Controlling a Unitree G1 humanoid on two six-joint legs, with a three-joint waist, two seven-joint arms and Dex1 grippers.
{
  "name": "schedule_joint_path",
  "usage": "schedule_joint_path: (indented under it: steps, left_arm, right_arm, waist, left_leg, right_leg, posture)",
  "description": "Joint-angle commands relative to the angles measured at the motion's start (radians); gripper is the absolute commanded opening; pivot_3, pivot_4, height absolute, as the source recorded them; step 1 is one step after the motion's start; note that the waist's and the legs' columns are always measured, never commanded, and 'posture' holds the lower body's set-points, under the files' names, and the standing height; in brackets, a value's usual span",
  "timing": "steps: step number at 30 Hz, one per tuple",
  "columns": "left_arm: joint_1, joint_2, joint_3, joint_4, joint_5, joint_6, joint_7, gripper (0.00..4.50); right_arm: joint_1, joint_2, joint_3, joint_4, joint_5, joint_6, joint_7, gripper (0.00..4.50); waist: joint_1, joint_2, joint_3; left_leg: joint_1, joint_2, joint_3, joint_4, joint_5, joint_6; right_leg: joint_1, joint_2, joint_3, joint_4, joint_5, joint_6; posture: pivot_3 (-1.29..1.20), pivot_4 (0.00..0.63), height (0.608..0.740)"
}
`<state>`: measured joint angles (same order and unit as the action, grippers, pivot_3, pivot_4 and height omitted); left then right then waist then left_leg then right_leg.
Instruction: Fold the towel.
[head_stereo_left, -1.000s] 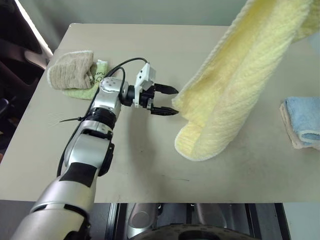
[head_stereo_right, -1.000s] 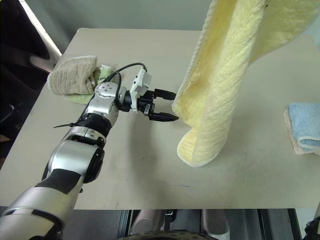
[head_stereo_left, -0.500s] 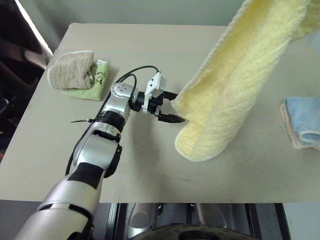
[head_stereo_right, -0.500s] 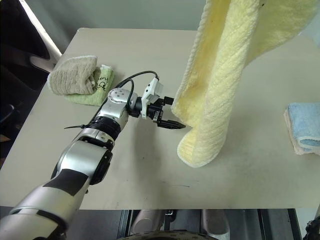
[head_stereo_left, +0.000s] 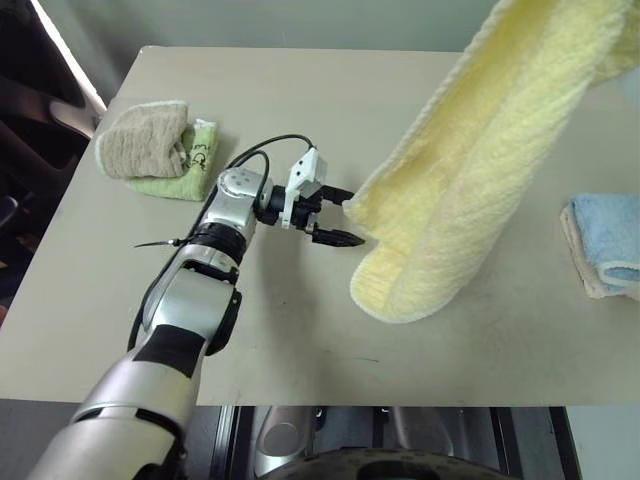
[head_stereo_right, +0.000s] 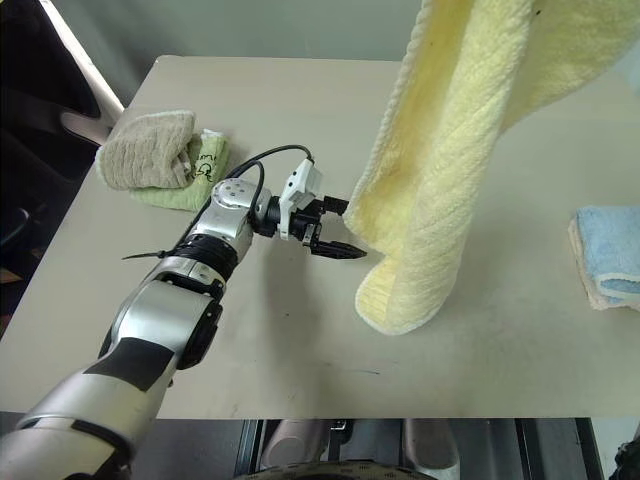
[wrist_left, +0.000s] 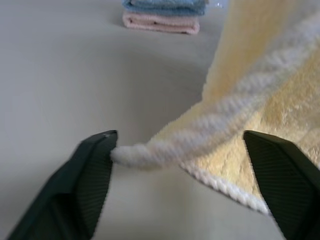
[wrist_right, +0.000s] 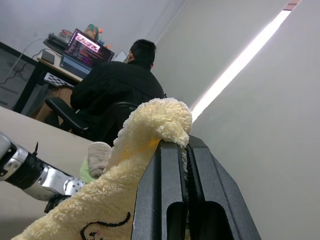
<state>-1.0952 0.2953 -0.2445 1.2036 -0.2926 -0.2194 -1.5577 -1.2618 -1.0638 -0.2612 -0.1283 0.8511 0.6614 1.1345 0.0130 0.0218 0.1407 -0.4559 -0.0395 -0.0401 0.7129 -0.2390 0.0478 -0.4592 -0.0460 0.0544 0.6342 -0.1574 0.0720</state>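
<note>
Left eye view shows the towel (head_stereo_left: 480, 170) hanging from high at the tabletop's far right corner, sloping down toward the middle, where its lower fold rests on or just above the table (head_stereo_left: 300, 340); I cannot tell which. Right wrist view has the right gripper (wrist_right: 186, 150) clamped tight on the towel's top edge, a tuft of yellow terry bulging over the fingertips and dark stitched lettering showing lower on the cloth. A seated person (wrist_right: 117, 95) faces a lit screen (wrist_right: 87, 46) behind it.

The left gripper (head_stereo_left: 345, 215) reaches across the middle of the tabletop, jaws spread wide on either side of the towel's hanging corner. In the left wrist view the corded hem runs between the two fingers (wrist_left: 90, 175); its tip touches one pad, while the other finger stands apart from the cloth, so nothing is pinched.

Near the left edge, toward the far corner, a beige towel (head_stereo_left: 145, 140) sits on a green one (head_stereo_left: 190, 170), well apart from the gripper. At the right edge a blue towel (head_stereo_left: 610, 240) lies folded on a pinkish cloth (wrist_left: 160, 22), near the hanging fold but not touching it. The strip along the near edge of the tabletop, from the left edge to the right, is bare, as is the far middle.
</note>
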Motion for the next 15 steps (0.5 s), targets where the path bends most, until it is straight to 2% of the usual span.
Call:
schedule_joint_path:
  steps: [1, 6, 7, 9, 15]
  left_arm:
    - [-0.022, 0.000, 0.030, 0.007, 0.035, -0.005, -0.057, 4.13]
    - [-0.019, -0.006, 0.037, -0.003, 0.038, 0.002, -0.057, 4.13]
    - [-0.020, -0.004, 0.030, -0.005, 0.037, 0.002, -0.057, 3.95]
    - [-0.020, 0.001, 0.019, -0.009, 0.035, 0.003, -0.057, 3.57]
    - [-0.021, 0.002, 0.016, -0.019, 0.009, 0.021, -0.057, 1.48]
  right_arm:
    - [-0.016, -0.019, -0.031, 0.000, 0.005, -0.015, 0.004, 0.00]
    - [-0.022, -0.022, -0.028, 0.004, 0.005, -0.014, 0.007, 0.00]
    - [-0.023, -0.022, -0.027, 0.005, 0.004, -0.014, 0.009, 0.00]
    - [-0.025, -0.022, -0.025, 0.008, 0.003, -0.015, 0.010, 0.00]
    - [-0.025, -0.023, -0.025, 0.011, -0.001, -0.020, 0.014, 0.00]
  waist:
    - [-0.001, 0.000, 0.000]
    - [0.000, 0.000, 0.000]
    - [0.000, 0.000, 0.000]
    - [0.000, 0.000, 0.000]
    - [0.000, 0.000, 0.000]
  left_leg:
    - [0.000, 0.000, 0.000, 0.000, 0.000, 0.000]
    - [0.000, 0.000, 0.000, 0.000, 0.000, 0.000]
    - [0.000, 0.000, 0.000, 0.000, 0.000, 0.000]
    - [0.000, 0.000, 0.000, 0.000, 0.000, 0.000]
    - [0.000, 0.000, 0.000, 0.000, 0.000, 0.000]
  right_leg:
    - [0.000, 0.000, 0.000, 0.000, 0.000, 0.000]
    - [0.000, 0.000, 0.000, 0.000, 0.000, 0.000]
    - [0.000, 0.000, 0.000, 0.000, 0.000, 0.000]
    - [0.000, 0.000, 0.000, 0.000, 0.000, 0.000]
    - [0.000, 0.000, 0.000, 0.000, 0.000, 0.000]
  posture:
    - [0.00, 0.150, 0.733]
    - [0.00, 0.150, 0.733]
    - [0.00, 0.150, 0.733]
    - [0.00, 0.150, 0.733]
    - [0.00, 0.150, 0.733]
